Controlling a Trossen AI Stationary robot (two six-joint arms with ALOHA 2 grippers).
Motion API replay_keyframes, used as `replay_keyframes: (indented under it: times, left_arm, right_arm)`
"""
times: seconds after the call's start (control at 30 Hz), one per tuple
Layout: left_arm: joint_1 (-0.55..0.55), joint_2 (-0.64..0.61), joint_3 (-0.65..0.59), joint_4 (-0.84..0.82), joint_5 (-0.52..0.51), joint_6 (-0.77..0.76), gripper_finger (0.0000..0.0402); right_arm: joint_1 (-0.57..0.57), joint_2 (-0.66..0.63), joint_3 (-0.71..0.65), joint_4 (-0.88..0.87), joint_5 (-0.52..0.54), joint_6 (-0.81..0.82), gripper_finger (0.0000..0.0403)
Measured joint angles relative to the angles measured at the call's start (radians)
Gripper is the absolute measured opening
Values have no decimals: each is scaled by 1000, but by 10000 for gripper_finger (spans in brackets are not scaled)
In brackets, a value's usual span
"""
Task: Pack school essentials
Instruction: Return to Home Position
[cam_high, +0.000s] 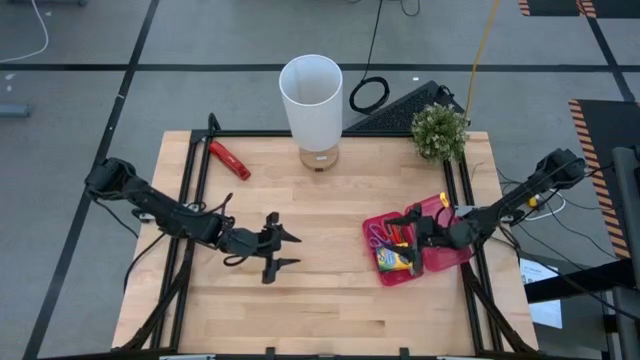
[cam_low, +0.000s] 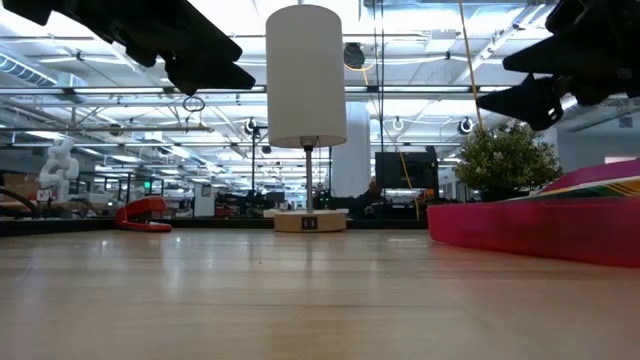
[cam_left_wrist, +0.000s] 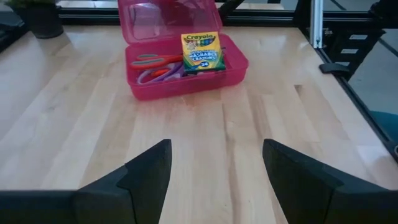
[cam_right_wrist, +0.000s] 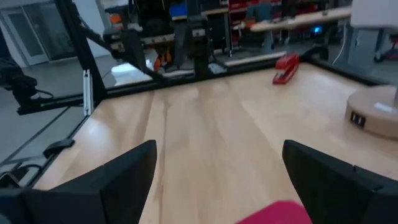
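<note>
The pink case (cam_high: 437, 258) lies open at the table's right, its lid (cam_left_wrist: 166, 14) folded back to the right of it. Inside it are the yellow-green crayon box (cam_left_wrist: 201, 52), red-handled scissors (cam_left_wrist: 151, 60) and purple-handled scissors (cam_left_wrist: 155, 74). My right gripper (cam_high: 413, 231) hovers open just above the case, clear of it in the low view (cam_low: 530, 95). My left gripper (cam_high: 287, 250) stands open over bare wood at mid-table, its fingers pointing at the case, with nothing between them (cam_left_wrist: 214, 180).
A white lamp (cam_high: 312, 100) stands at the far middle and a small potted plant (cam_high: 438, 131) at the far right. A red-and-black hand tool (cam_high: 229, 159) lies at the far left. A black frame (cam_high: 196, 170) runs along the table's sides. Bare wood lies between the grippers.
</note>
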Motion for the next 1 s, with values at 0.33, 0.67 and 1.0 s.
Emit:
replay_keyframes:
  times: [0.33, 0.67, 1.0]
  left_arm:
    - [40, -1, 0, 78, -24, 85, 255]
    - [99, -78, 0, 70, -105, 136, 198]
    - [145, -164, -41, 19, -134, 113, 14]
  right_arm:
    - [-8, -7, 0, 96, -81, -173, 284]
    - [-8, -103, 0, 85, -80, -427, 19]
    - [-72, -356, 1, -150, -118, -545, 2]
